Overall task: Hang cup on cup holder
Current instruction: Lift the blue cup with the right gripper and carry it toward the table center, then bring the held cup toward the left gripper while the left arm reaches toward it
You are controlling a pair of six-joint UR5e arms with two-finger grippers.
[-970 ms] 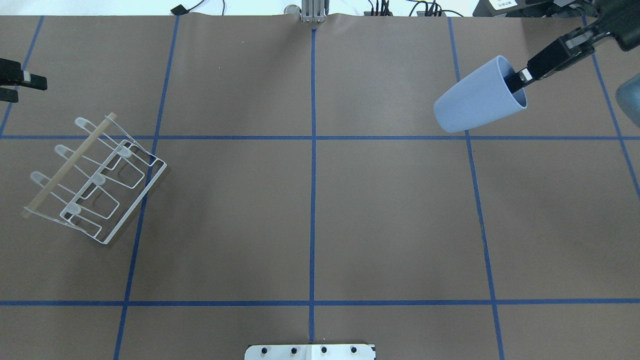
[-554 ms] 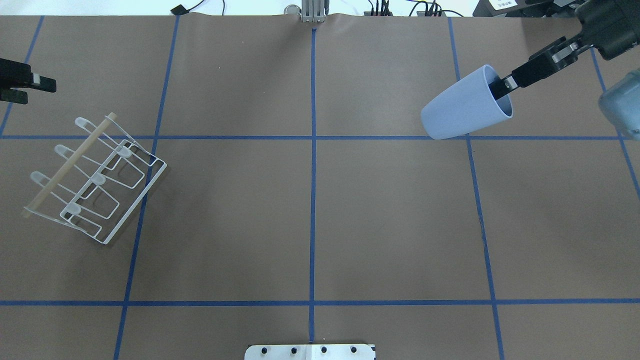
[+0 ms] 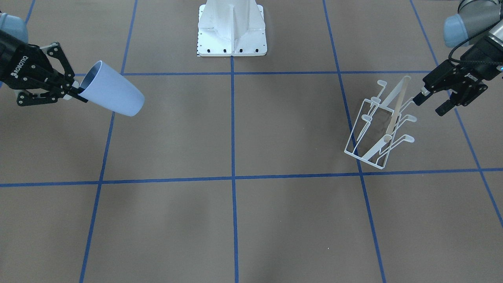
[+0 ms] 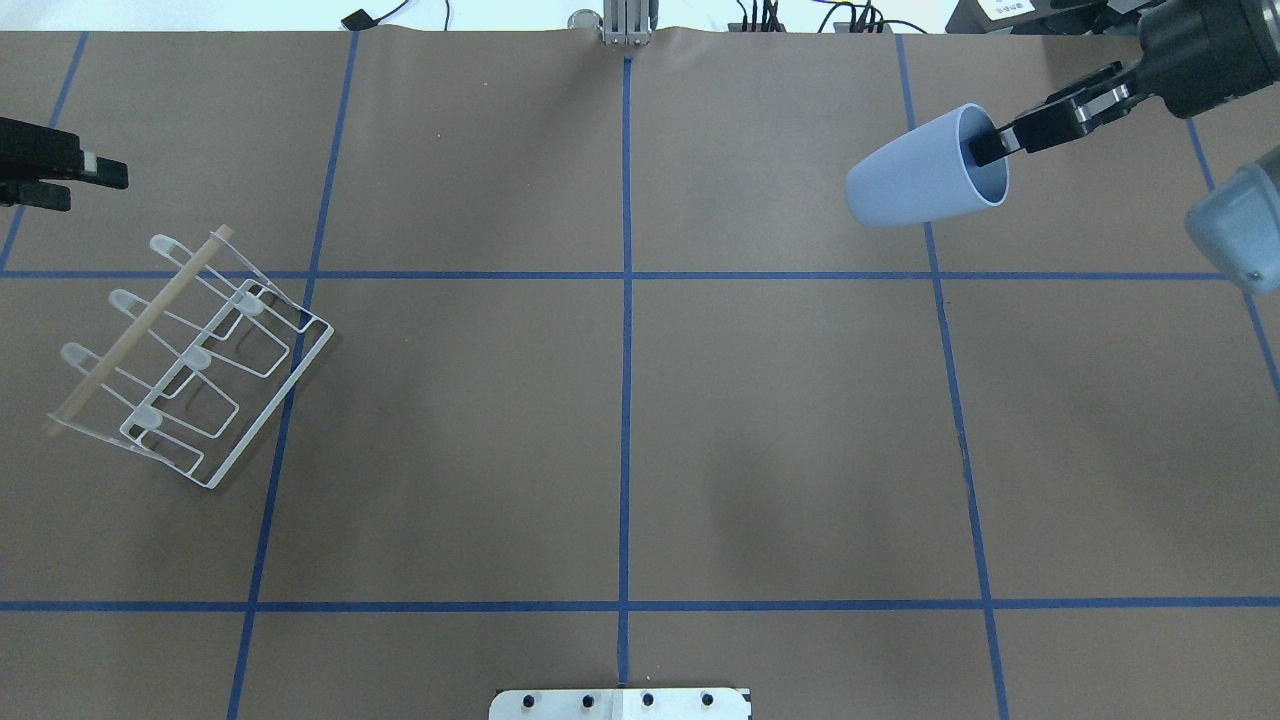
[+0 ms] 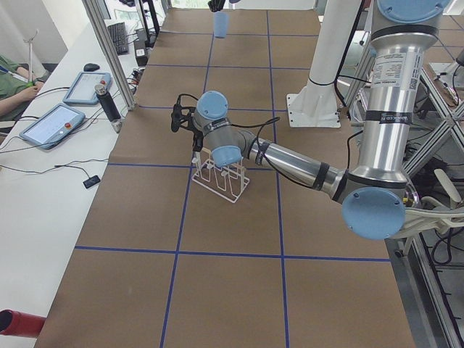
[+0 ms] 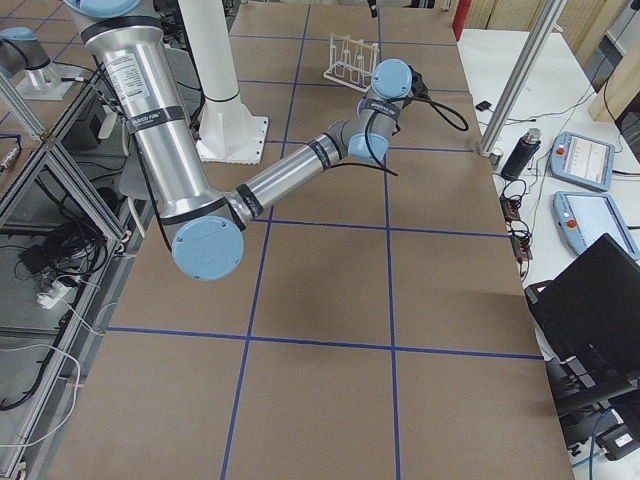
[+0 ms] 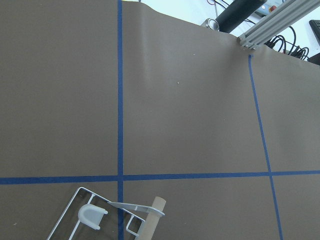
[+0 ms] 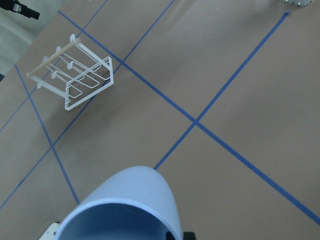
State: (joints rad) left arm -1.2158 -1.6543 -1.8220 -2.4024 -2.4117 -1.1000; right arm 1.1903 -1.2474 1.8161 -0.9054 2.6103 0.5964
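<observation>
Overhead exterior, cup (image 4: 915, 182) rim clamped by right pincer (image 4: 988, 148), held tilted

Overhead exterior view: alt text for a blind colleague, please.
The right end effector holds the pale blue cup by its rim, tilted, over the table's far right. The white wire cup holder stands far left, bare, the open left end effector beyond it.

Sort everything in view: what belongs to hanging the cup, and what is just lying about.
Belongs to the job:
cup, held at its rim by the right gripper
cup holder
left gripper, open near the holder

Just lying about:
robot pedestal
tablets
laptop
</observation>
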